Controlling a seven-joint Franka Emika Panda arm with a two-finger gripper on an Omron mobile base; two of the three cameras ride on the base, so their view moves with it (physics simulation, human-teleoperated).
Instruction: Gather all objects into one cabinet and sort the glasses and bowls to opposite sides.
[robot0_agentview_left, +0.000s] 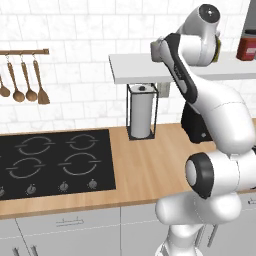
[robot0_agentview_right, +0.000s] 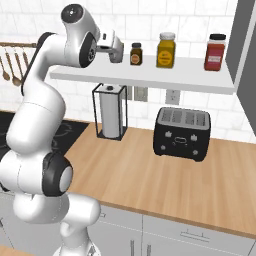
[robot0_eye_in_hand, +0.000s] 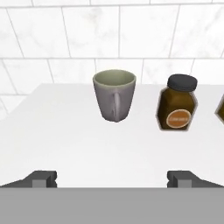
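Hand view: you see the grey mug (robot0_eye_in_hand: 114, 95) upright on the white shelf (robot0_eye_in_hand: 65, 140), handle facing you, well ahead of the gripper (robot0_eye_in_hand: 113, 178) | jaws released, spread wide, grasping nothing | brown jar (robot0_eye_in_hand: 176, 108) just right of mug | right base view: yellow jar (robot0_agentview_right: 166, 50) and red jar (robot0_agentview_right: 215, 52) further along shelf; toaster (robot0_agentview_right: 182, 132) on desk (robot0_agentview_right: 150, 175).

No readable text anywhere: only an orange oval label with illegible marks on the brown jar (robot0_eye_in_hand: 176, 109) at three o'clock of the grey mug (robot0_eye_in_hand: 114, 95), and blurred labels on the yellow jar (robot0_agentview_right: 166, 50) and red jar (robot0_agentview_right: 215, 52) further toward three o'clock.
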